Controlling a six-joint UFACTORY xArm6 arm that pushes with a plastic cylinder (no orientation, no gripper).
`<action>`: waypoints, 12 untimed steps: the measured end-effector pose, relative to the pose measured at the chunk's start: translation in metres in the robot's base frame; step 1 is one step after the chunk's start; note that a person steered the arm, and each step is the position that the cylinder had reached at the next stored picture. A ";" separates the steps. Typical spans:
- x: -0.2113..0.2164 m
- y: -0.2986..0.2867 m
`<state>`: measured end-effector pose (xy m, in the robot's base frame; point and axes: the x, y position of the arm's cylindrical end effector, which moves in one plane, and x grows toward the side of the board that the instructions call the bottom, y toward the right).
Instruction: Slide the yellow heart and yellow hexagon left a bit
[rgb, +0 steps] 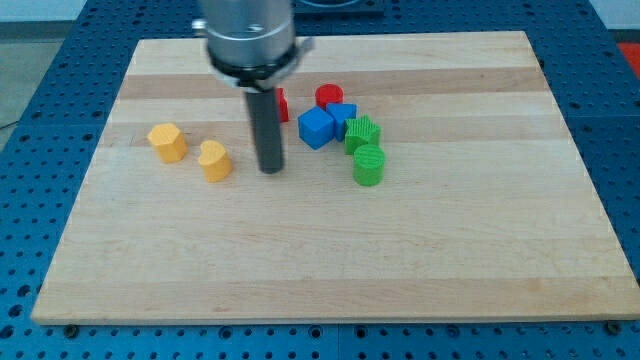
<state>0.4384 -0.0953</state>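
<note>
The wooden desk carries everything. My end effector is a bare rod with no jaws, so it grasps nothing; my tip rests just to the view's right of the yellow heart, apart from it. The yellow hexagon sits further to the view's left. Blue blocks, green blocks and red blocks cluster to the right. I judge the approach done; next calls for a short leftward push into the heart.
</note>
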 end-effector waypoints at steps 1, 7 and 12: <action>-0.019 -0.053; -0.014 -0.113; -0.047 -0.075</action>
<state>0.3912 -0.1705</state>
